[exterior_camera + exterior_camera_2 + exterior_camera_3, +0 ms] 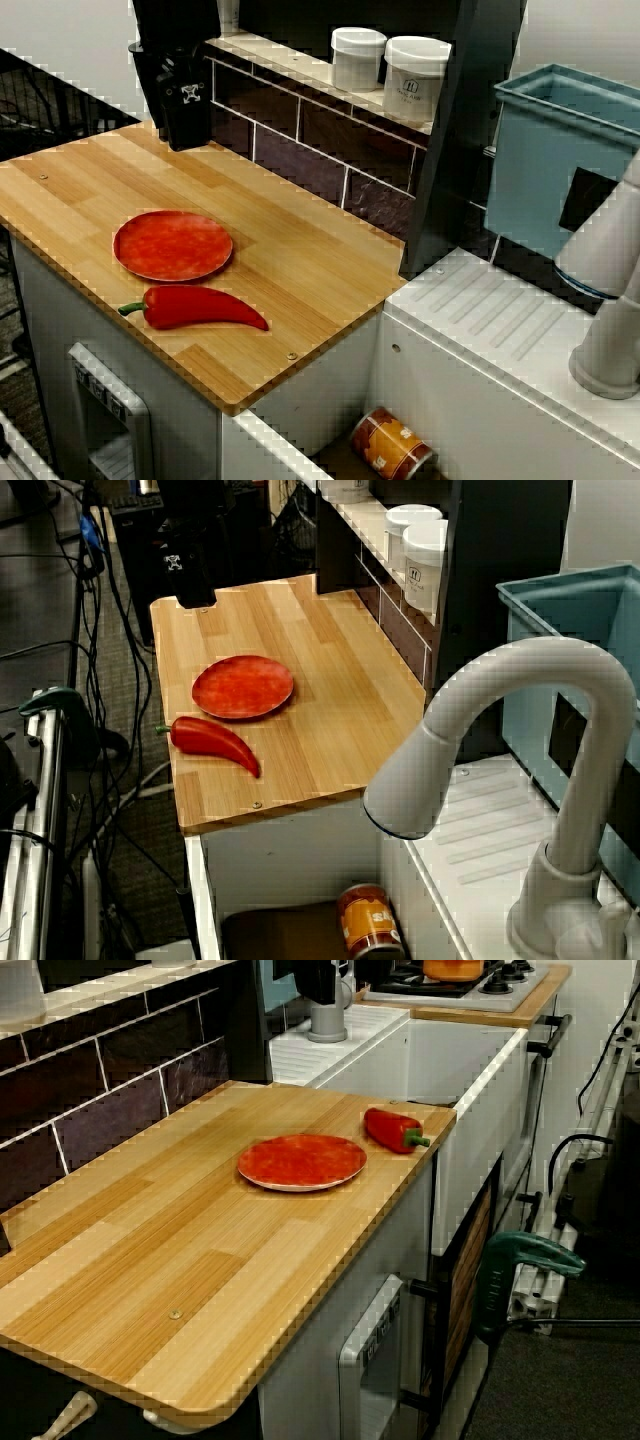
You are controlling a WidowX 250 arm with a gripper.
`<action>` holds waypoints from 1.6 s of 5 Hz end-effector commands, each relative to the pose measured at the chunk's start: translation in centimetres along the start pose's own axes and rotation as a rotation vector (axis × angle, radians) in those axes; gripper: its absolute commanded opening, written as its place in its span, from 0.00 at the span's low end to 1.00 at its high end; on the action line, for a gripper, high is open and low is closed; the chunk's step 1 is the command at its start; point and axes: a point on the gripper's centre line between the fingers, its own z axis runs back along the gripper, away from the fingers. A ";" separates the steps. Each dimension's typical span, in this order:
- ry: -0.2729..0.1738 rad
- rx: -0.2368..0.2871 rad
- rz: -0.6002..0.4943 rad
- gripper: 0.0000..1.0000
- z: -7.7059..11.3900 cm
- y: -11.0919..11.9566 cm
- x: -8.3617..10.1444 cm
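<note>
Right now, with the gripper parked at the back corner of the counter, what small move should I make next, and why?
Probably lift slightly and travel toward the red pepper, stopping above it. The gripper hovers above the far corner of the counter, with nothing seen in it, well apart from the pepper and the red plate; the wood between is bare.

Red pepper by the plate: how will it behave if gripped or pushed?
The red pepper looks glossy and tapered, so it may slip in a pinch. Curved and lying flat on the wooden counter, it would likely pivot rather than roll when pushed.
</note>
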 end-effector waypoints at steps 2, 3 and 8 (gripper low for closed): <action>0.046 -0.033 -0.011 1.00 -1.1 0.0 -1.6; 0.103 0.011 0.094 1.00 -1.0 1.7 -5.0; 0.063 0.051 -0.479 1.00 -2.9 -0.1 -1.8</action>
